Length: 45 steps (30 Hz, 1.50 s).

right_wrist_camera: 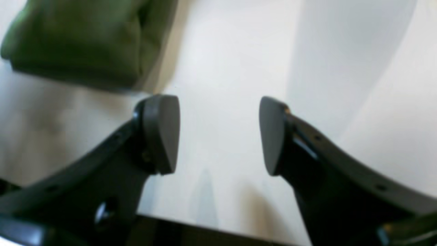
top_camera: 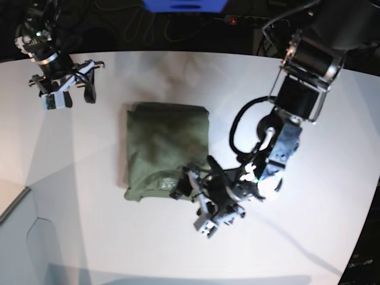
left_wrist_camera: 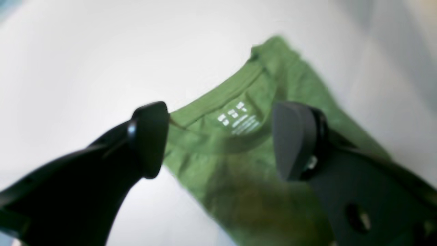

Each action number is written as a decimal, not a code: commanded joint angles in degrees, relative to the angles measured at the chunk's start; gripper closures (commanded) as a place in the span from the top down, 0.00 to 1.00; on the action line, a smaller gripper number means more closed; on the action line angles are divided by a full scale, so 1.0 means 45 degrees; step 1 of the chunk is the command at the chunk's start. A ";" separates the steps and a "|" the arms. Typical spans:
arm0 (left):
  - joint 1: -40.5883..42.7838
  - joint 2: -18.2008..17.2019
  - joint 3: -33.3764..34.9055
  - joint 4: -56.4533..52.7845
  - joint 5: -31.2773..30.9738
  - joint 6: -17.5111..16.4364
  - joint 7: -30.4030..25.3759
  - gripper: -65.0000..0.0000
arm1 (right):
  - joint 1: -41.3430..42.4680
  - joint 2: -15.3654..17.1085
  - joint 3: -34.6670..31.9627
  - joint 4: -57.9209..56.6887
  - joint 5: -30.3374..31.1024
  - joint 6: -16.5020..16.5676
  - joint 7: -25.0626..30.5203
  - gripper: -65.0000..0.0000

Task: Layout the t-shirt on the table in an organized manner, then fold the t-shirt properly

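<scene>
Shirt [top_camera: 166, 148] lies folded mid-surface [top_camera: 309, 237], long axis running near-to-far, collar end nearest the camera. L gripper [top_camera: 199, 202] hovers right at the collar corner, jaws wide, empty. R gripper [top_camera: 65, 83] well apart at far corner, jaws wide, empty. L arm nearer.

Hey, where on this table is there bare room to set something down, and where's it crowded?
The table is bare along the near edge below the t-shirt, and wide open on the far right past the left arm. There is also a free strip between the shirt and the open right claw. It is crowded at the shirt's collar end, where the open left claw hovers.
</scene>
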 commanded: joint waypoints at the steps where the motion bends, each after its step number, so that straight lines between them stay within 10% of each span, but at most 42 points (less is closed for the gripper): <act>1: 0.0206 -0.0378 -0.0746 0.0592 0.0098 0.0121 -0.0118 0.70 | -0.0110 0.0100 0.0146 0.0248 0.0199 0.0037 0.0306 0.56; 7: 0.3605 -0.1218 -0.5903 0.4011 0.0098 0.0082 0.2363 0.66 | -0.0872 -0.0271 0.1162 0.0268 0.0239 0.0037 0.0306 0.48; 12: 0.6828 -0.1159 -0.9732 0.6590 0.0137 0.0082 0.4004 0.32 | -0.1966 -0.0701 0.1767 0.0248 0.0258 0.0037 0.0306 0.18; 16: 0.9309 -0.0964 -1.1236 0.7605 0.0117 0.0082 0.4180 0.00 | -0.2767 -0.0837 0.1767 0.0151 0.0258 0.0056 0.0228 0.00; 22: 1.2592 -0.0593 -1.2018 0.7195 0.0195 0.0062 0.3984 0.00 | -0.3314 -0.0642 0.0986 -0.1940 0.0180 0.0945 0.0306 0.00; 28: 1.3236 -0.0593 -1.0846 0.2350 0.0840 0.0062 0.0722 0.00 | -0.2103 0.0296 -0.0577 -0.6609 0.0180 0.0945 0.0794 0.00; 33: 1.1537 -0.0573 -0.9361 -0.3061 0.2930 0.0062 -0.3146 0.00 | -0.0872 0.0432 -0.1671 -1.0672 0.0141 0.0945 0.3920 0.00; 40: 0.7180 -0.0710 -0.8951 -1.2849 0.4806 0.0141 -0.7054 0.00 | 0.0652 0.0667 -0.4094 -1.5927 0.0141 -0.3558 0.8999 0.00; 45: 0.6438 -0.0280 -0.8755 -1.4040 0.5763 0.0219 -0.8070 0.00 | 0.2019 0.0784 -0.6360 -1.9991 0.0160 -0.7680 1.1676 0.00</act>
